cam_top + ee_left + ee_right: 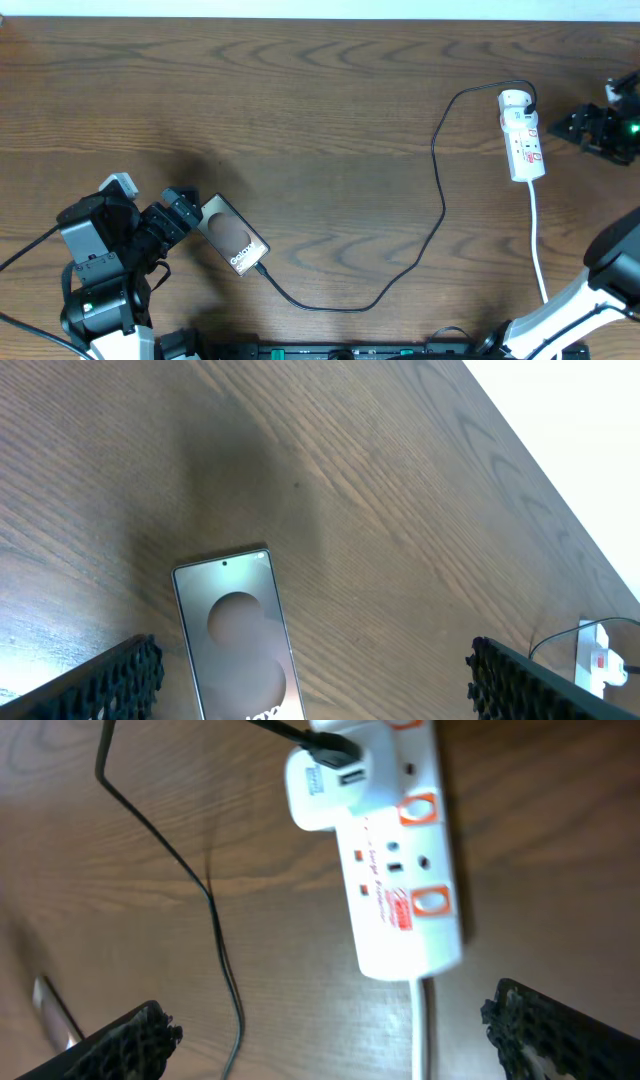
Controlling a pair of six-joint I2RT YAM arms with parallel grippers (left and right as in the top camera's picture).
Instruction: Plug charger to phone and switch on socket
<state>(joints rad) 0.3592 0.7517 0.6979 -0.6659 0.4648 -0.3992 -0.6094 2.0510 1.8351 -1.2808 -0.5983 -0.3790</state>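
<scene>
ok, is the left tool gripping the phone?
No, the left tool is wide open and the phone lies flat on the table, clear of it.

On one table (300, 100) lie one phone (233, 233), one charger (443, 200), one socket (523, 140).

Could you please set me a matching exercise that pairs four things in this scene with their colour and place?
Things:
1. phone
2. power strip
3. charger cable
4. strip's cord

Descriptions:
A. thin and black, curves across the middle of the overhead view
B. thin and white, trails toward the bottom of the overhead view
C. glossy bronze, lies flat at the lower left
D. white with red-orange switches, at the upper right

Pairs: 1-C, 2-D, 3-A, 4-B.
</scene>
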